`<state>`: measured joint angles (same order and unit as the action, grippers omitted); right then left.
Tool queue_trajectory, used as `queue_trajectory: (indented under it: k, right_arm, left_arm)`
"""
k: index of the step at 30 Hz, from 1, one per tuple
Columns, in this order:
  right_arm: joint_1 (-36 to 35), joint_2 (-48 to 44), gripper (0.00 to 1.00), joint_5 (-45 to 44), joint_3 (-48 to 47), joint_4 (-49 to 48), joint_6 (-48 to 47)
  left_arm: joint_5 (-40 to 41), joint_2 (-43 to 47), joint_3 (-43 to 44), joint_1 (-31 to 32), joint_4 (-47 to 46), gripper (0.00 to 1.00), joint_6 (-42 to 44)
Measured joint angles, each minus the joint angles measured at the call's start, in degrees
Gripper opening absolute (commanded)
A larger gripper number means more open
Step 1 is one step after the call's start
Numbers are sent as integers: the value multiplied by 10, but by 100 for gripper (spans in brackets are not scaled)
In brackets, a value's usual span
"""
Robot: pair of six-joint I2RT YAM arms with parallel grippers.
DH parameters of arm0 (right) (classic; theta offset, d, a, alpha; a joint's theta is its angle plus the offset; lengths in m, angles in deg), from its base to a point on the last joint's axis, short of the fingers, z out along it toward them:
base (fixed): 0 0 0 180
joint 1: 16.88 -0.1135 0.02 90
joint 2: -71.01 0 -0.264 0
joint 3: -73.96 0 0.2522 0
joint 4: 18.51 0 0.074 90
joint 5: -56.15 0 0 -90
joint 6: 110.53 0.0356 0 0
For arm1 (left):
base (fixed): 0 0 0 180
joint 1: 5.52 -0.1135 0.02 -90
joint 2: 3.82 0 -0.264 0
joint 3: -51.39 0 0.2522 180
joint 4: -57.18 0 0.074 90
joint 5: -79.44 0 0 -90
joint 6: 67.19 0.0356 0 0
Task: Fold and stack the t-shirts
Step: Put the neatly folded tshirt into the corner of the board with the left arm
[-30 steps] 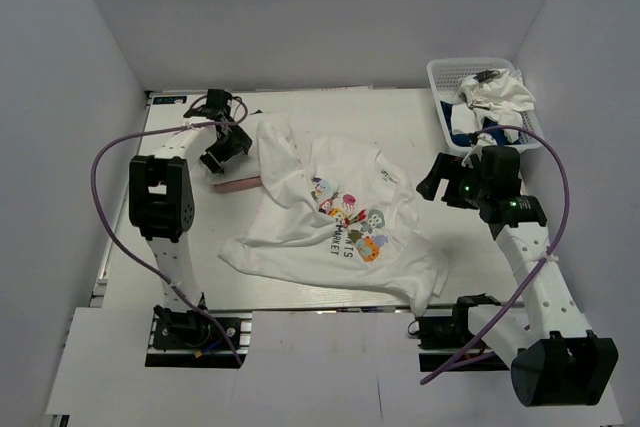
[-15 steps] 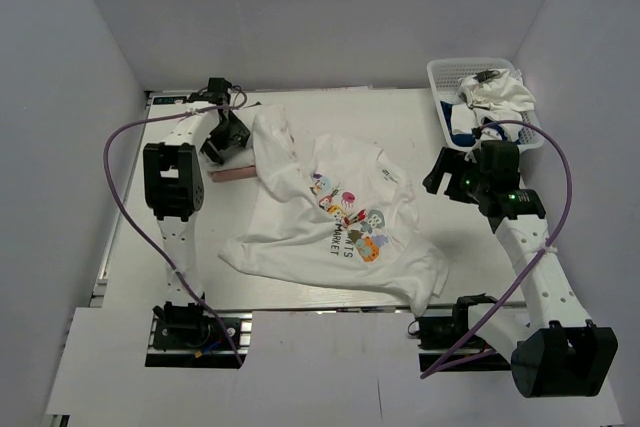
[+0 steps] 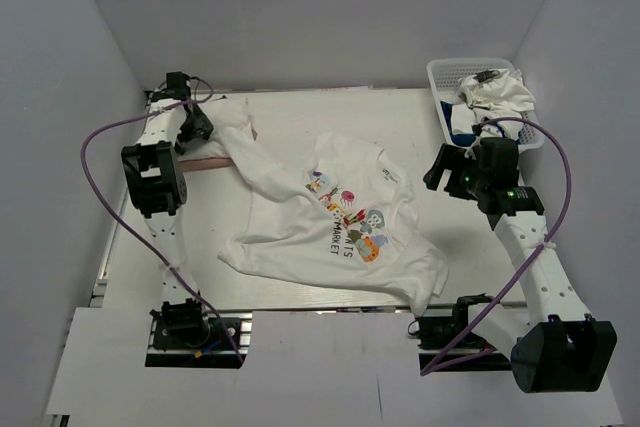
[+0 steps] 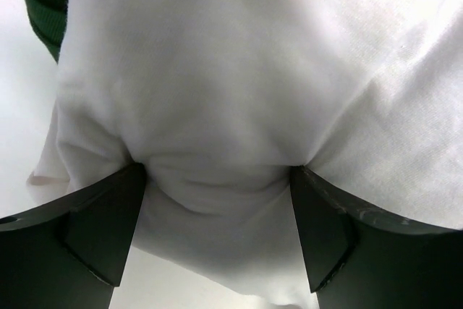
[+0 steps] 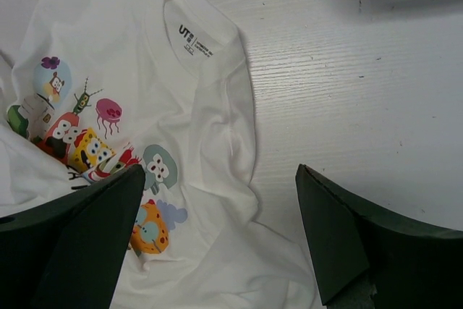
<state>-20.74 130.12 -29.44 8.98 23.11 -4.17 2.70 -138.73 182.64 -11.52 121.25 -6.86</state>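
The left gripper (image 3: 193, 125), jaws pinching a sleeve of the printed t-shirt (image 3: 340, 222), has dragged it toward the far-left corner of the surface (image 3: 330, 112), spreading the mid-surface shirt flatter for folding, while the right gripper (image 3: 447, 169) hovers, jaws spread.

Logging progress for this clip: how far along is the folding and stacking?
Done: apparently one pale pink folded shirt at far left. In hand: the cartoon-print t-shirt lies open, unfolded; left jaws shut on its sleeve, right jaws open, empty. Left: folding it, plus the clothes heaped in the basket.
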Motion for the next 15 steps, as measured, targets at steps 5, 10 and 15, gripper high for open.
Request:
queue_trajectory:
  k: [5,10,15]
  right_arm:
    - [0,1,90,0,0,-14,0]
    - [0,5,90,-1,0,-19,0]
    - [0,15,90,-9,-4,-18,0]
  left_arm:
    - [6,-32,47,-22,-33,92,86]
    - [33,-67,100,-29,-77,96,178]
    - [40,-83,124,-36,-103,97,219]
